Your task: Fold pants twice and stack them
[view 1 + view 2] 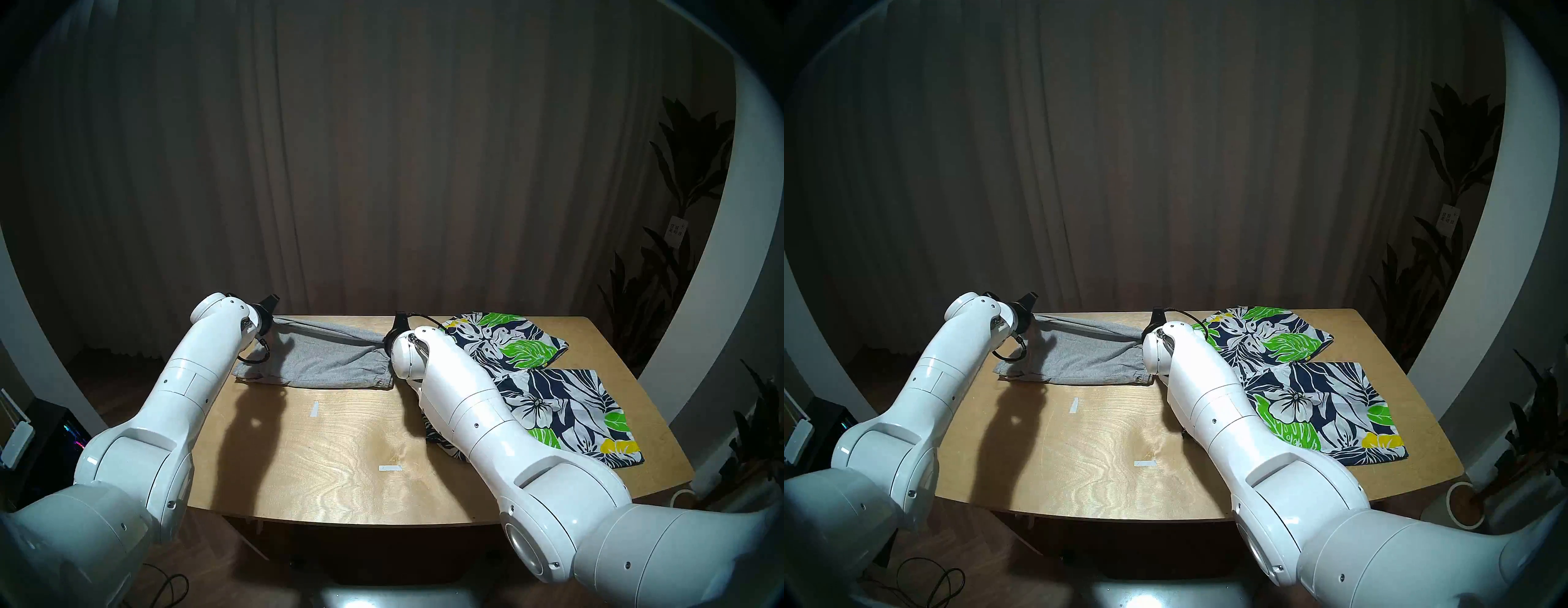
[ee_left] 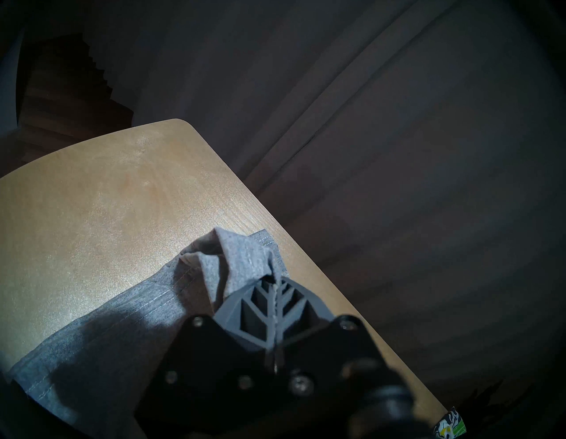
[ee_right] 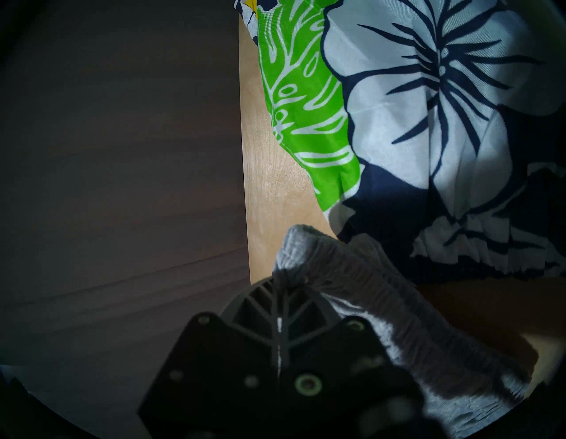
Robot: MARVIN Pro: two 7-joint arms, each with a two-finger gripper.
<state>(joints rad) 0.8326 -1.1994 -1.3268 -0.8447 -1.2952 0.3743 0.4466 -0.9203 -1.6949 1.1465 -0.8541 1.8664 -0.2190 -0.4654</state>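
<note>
The grey pants [image 1: 322, 361] [image 1: 1081, 361] lie at the table's far left-middle, waistband to the right. Their far edge is raised and stretched taut between both grippers, while the near edge rests on the wood. My left gripper [image 1: 271, 322] [image 2: 275, 282] is shut on the hem corner of the grey fabric [image 2: 239, 260] near the table's far edge. My right gripper [image 1: 388, 339] [image 3: 280, 276] is shut on the ribbed waistband corner [image 3: 352, 269]. The floral pants [image 1: 551, 399] [image 1: 1314, 403] [image 3: 428, 107] lie spread out flat on the right, partly hidden under my right arm.
The wooden table [image 1: 339, 458] has two short strips of white tape, one [image 1: 314, 409] near the grey pants and one [image 1: 390, 468] nearer the front. A dark curtain hangs close behind the far edge. Potted plants [image 1: 679, 263] stand off the right side.
</note>
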